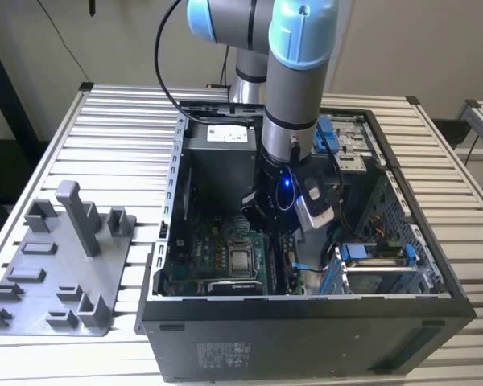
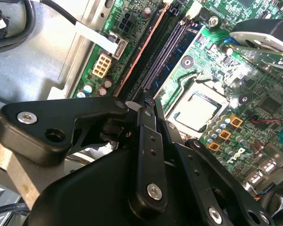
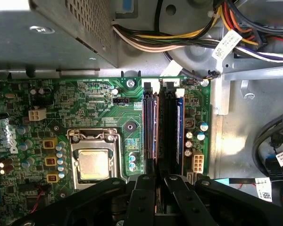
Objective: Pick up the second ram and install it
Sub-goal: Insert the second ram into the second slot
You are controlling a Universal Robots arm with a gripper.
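The second ram [image 3: 154, 127] is a thin dark stick with a copper-coloured top edge. It stands on edge in a memory slot of the motherboard [image 3: 85, 103], and in the second wrist view it runs away from the fingertips as the ram [image 2: 146, 52]. My gripper [image 3: 159, 178] hangs low inside the open computer case [image 1: 306, 322]. Its two black fingers [image 2: 146, 141] are on either side of the stick's near end, the stick between their tips. Two more slots [image 3: 172, 127], one black and one blue, lie beside the stick.
The processor socket [image 3: 93, 165] sits close beside the slots. A power supply box [image 3: 52, 28] and a bundle of cables [image 3: 179, 42] fill the case's far end. Outside the case, on the exterior view's left, a grey holder tray [image 1: 56, 273] rests on the slatted table.
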